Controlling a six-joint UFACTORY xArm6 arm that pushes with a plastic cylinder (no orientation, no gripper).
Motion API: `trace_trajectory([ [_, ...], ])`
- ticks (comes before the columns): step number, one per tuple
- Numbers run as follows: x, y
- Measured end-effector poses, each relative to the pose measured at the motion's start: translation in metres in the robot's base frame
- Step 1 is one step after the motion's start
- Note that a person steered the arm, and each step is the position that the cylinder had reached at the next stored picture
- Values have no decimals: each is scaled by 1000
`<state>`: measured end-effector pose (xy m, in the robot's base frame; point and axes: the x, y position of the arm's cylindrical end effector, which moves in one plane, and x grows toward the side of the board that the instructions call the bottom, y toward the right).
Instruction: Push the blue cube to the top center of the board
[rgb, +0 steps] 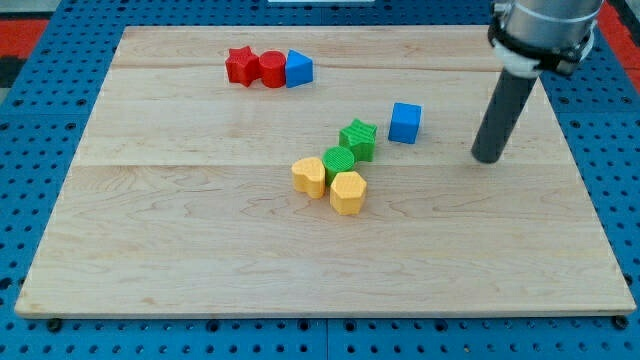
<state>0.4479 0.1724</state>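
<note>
Gripper absent: our tip (487, 157) stands free, right of the blue cube (405, 122) at mid-table (200, 260). We should move below the cube, then push upward and leftward, avoiding the green star (358, 138).

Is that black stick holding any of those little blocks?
Nothing is held. My tip only pushes, and stands apart, to the view's right of the blue cube.

Pale wooden board (200, 220) — smooth, matt, blue cube (405, 123) — plastic-looking
</note>
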Motion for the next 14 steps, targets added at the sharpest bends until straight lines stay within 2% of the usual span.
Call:
trace_trajectory([
  [1,-5,-44],
  [2,-48,-79],
  [4,-135,-113],
  [5,-132,-107],
  [6,-107,-84],
  [8,-57,-77],
  [9,-54,-49],
  [11,-108,-43],
  [12,-135,-61],
  [13,-143,-66],
  [14,-138,-36],
])
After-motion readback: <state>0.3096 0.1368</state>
